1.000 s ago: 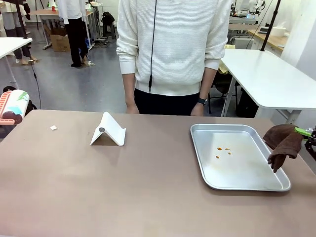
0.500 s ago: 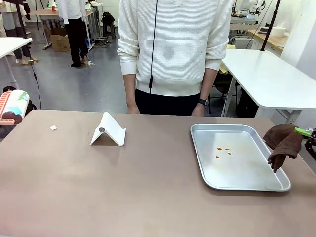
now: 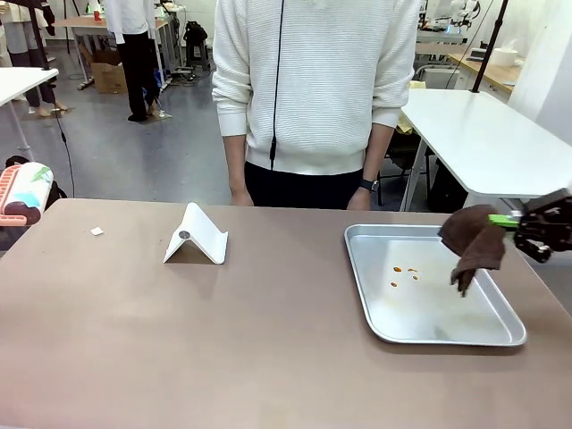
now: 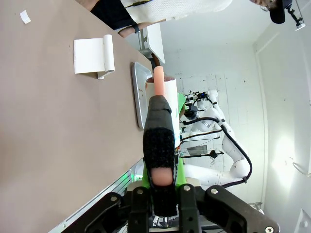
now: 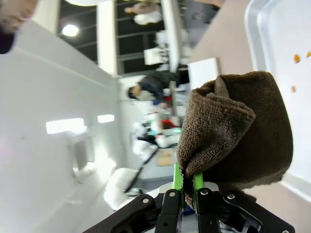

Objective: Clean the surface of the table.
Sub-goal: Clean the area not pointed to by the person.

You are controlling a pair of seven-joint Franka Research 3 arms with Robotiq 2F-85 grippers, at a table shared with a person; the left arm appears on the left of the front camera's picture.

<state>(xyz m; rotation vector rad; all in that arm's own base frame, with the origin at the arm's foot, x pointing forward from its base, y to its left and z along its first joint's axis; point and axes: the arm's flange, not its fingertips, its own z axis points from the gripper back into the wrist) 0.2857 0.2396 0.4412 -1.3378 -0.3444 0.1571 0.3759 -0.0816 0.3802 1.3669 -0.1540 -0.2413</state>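
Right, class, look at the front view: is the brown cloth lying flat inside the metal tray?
No, the brown cloth hangs bunched from the right end effector over the metal tray's right side.

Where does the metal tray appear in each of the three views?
Front view: metal tray, right part of the table.
Left wrist view: metal tray seen edge-on, middle.
Right wrist view: metal tray, top right corner.
Shared landmark: the white folded stand.

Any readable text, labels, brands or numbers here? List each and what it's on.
None readable.
White stand: blank, one grey dot.
Metal tray: no markings.
Cardboard box, far back: too small to read.
Pink-and-white object at left edge: coloured pattern, no legible letters.
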